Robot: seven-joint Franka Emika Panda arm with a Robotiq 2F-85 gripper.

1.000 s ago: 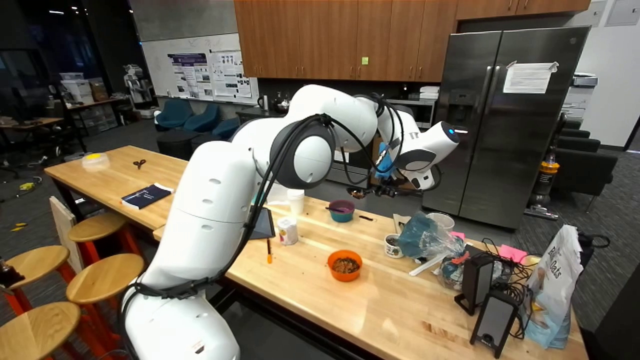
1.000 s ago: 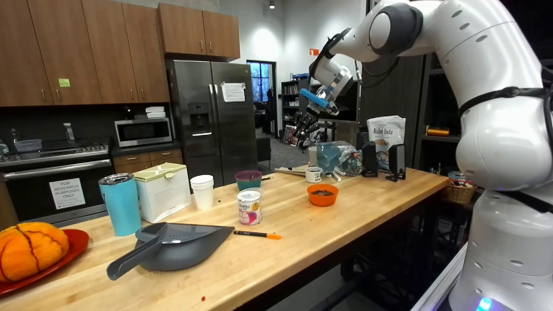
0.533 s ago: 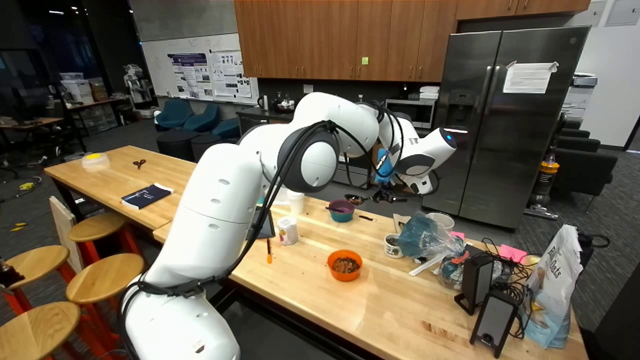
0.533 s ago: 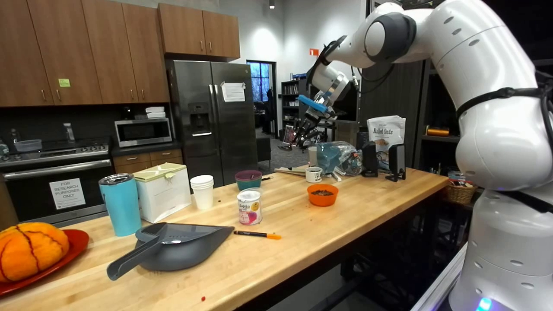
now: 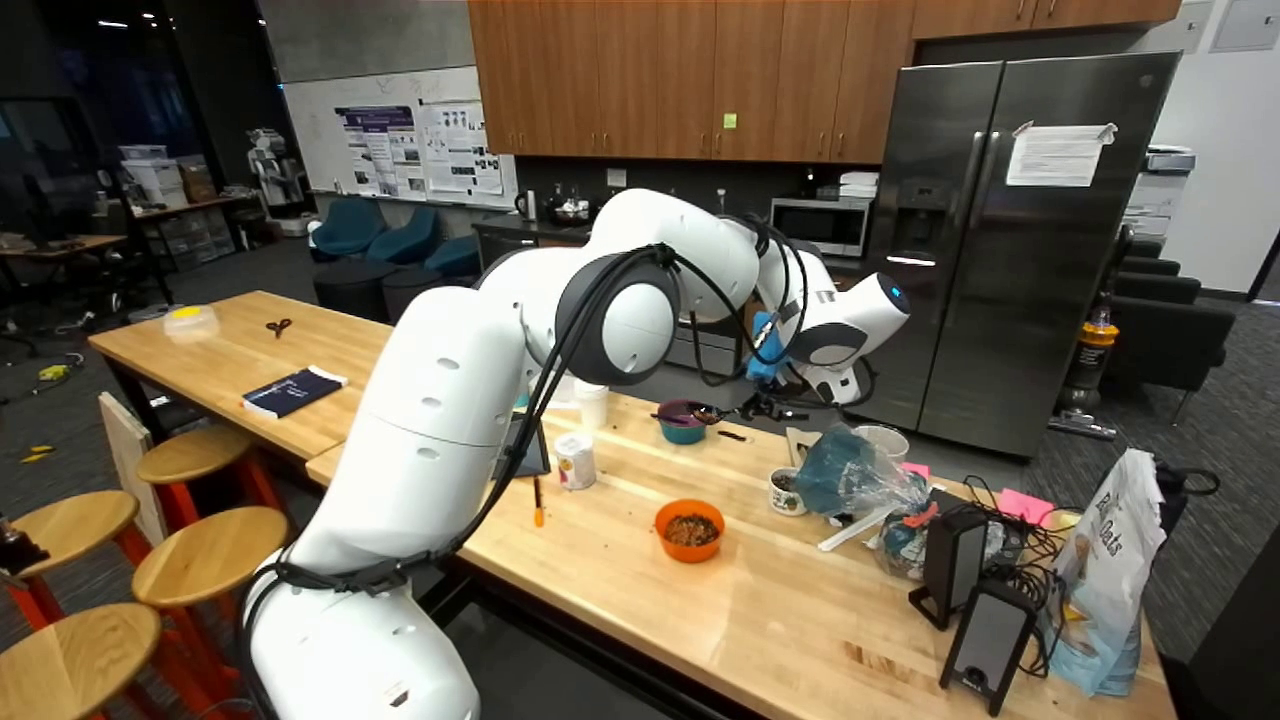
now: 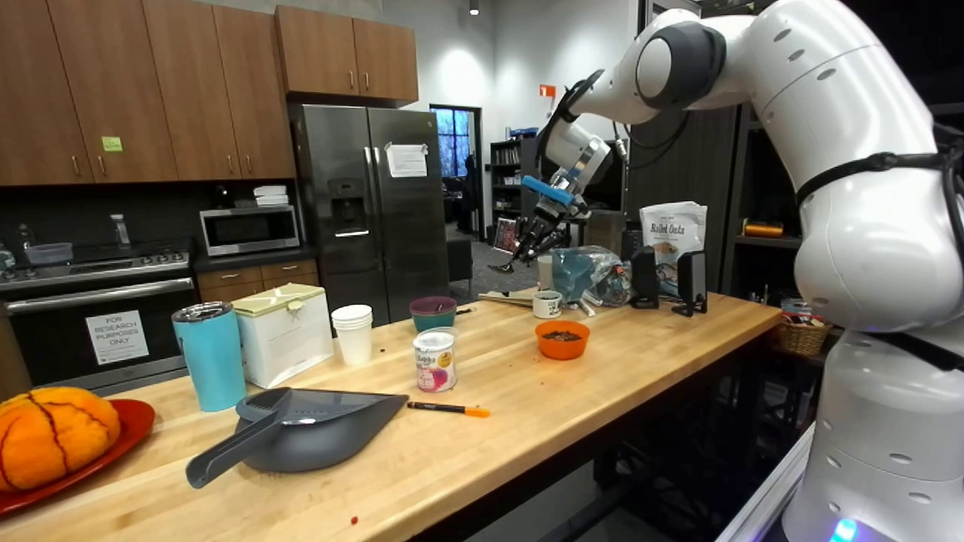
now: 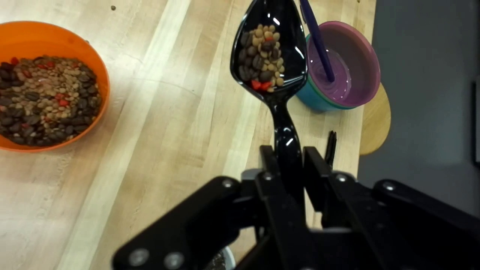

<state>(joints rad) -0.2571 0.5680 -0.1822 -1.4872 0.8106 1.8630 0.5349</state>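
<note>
In the wrist view, your hand grasps a black spoon by its handle, with beans in the scoop, above the table near a purple bowl; the spoon looks light, stiff and slick, best gripped there and kept level; in both exterior views, it hangs lower than half a second ago.

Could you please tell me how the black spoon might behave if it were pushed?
The black spoon is probably stiff, showing no obvious bend under its load. Its glossy handle might twist where the gripper pinches it. The loose bean-like pieces could easily spill, lying uncovered.
</note>
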